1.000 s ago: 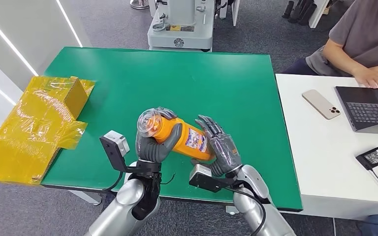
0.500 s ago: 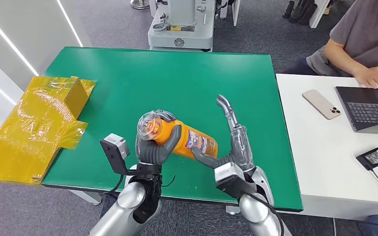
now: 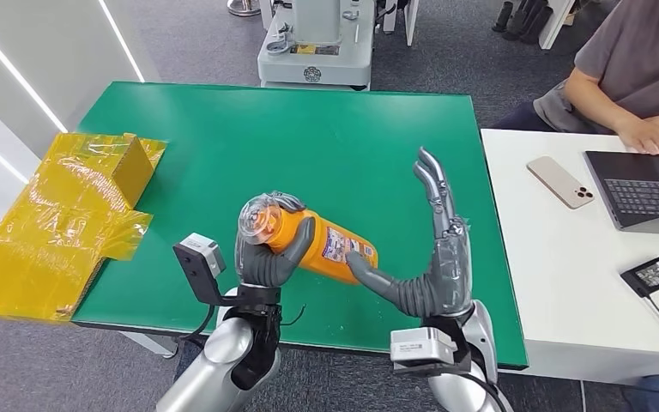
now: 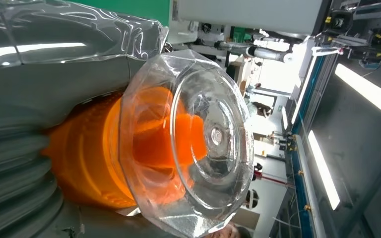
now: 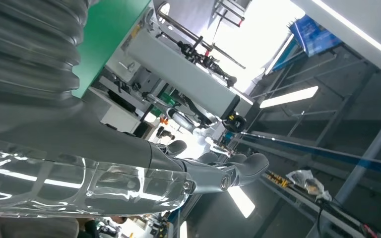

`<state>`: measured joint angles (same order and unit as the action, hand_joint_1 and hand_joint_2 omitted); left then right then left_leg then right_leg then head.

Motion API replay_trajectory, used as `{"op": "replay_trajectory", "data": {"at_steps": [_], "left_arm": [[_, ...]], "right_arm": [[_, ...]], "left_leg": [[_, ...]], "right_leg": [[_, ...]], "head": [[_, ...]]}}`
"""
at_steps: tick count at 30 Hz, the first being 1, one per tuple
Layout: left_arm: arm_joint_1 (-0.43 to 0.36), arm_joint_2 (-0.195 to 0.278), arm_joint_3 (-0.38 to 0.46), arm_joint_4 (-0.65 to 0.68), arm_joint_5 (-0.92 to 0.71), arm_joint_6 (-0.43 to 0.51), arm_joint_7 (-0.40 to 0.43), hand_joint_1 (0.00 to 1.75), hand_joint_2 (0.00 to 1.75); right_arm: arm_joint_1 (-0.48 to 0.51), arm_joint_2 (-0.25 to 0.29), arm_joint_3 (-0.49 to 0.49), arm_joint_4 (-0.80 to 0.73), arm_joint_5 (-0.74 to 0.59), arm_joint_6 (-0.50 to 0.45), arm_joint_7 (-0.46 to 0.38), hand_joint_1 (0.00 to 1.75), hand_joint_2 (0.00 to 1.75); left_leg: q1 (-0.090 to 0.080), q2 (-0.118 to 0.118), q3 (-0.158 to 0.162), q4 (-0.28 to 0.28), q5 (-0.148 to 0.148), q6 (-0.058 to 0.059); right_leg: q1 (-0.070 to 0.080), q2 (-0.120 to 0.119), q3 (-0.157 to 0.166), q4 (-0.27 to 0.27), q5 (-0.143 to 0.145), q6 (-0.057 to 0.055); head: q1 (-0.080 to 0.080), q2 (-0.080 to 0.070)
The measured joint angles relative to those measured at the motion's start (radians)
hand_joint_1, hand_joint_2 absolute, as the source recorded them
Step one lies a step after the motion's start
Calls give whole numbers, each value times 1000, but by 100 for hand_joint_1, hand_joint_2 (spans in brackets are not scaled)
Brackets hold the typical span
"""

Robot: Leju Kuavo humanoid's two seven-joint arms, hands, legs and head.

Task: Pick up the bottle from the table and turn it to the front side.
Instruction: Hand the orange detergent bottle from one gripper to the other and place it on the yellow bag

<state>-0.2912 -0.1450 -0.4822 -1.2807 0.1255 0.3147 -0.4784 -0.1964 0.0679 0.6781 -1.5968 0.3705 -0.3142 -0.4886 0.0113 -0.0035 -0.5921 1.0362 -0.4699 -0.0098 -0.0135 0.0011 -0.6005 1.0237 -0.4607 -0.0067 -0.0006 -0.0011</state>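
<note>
An orange bottle [image 3: 330, 249] with a clear cap [image 3: 260, 220] and a printed label lies tilted above the green table [image 3: 309, 137]. My left hand [image 3: 268, 257] grips it near the cap end, cap towards me; the cap [image 4: 198, 148] looms large in the left wrist view, with orange bottle body [image 4: 84, 158] behind it. My right hand [image 3: 433, 257] stands upright to the right of the bottle, fingers stretched up and apart, thumb tip touching the bottle's base end. The right wrist view shows those fingers [image 5: 228, 171] extended with nothing in them.
A yellow taped cardboard box [image 3: 60, 215] lies at the table's left edge. To the right stands a white desk [image 3: 558, 283] with a phone [image 3: 559, 181], a laptop [image 3: 643, 189] and a person [image 3: 635, 77] typing. A grey machine base [image 3: 313, 51] stands beyond the table.
My right hand let go of the bottle's base end, swung out to the right and turned upright with fingers spread. The left hand keeps hold of the bottle, barely moved.
</note>
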Motion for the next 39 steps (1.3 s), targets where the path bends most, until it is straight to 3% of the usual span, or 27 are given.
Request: {"op": "replay_trajectory", "data": {"at_steps": [6,13,17,22,25,30,39], "left_arm": [[7,48,35,-80,-58,-21,-14,175,175],[16,153,101,-195,-366,-23,40,175,175],[13,237,133,-199,-575,4,58,175,175],[-18,376,146,-183,-881,40,95,175,175],[-30,425,143,-162,-1016,40,115,175,175],[-30,455,110,-119,-1181,45,172,175,175],[-54,481,65,29,-1297,16,237,175,175]], "right_arm": [[54,-10,-27,-38,-27,-36,-8,0,175],[119,-19,-56,-58,-30,-53,-18,0,175],[142,-19,-72,-68,-17,-49,-17,0,175],[165,-23,-96,-76,-36,-26,-20,0,175],[181,-24,-103,-78,-42,-11,-27,0,175],[193,-24,-112,-78,-32,7,-32,0,175],[217,-24,-125,-90,-23,27,-28,0,175]], "left_leg": [[0,0,0,-1,0,0],[0,0,0,-2,0,0],[0,1,1,-2,0,-1],[0,2,1,-2,1,-1],[0,2,1,-2,1,-1],[0,2,1,-2,1,-1],[0,2,1,-2,1,-1]], "right_leg": [[0,0,0,0,0,0],[0,0,0,0,-1,0],[0,1,0,0,-1,0],[0,1,0,1,-1,0],[0,1,0,1,-1,0],[0,1,0,0,-1,0],[0,2,-1,0,-1,0]], "head": [[0,0],[0,0],[0,0],[0,0],[0,0],[0,0],[0,0]]}}
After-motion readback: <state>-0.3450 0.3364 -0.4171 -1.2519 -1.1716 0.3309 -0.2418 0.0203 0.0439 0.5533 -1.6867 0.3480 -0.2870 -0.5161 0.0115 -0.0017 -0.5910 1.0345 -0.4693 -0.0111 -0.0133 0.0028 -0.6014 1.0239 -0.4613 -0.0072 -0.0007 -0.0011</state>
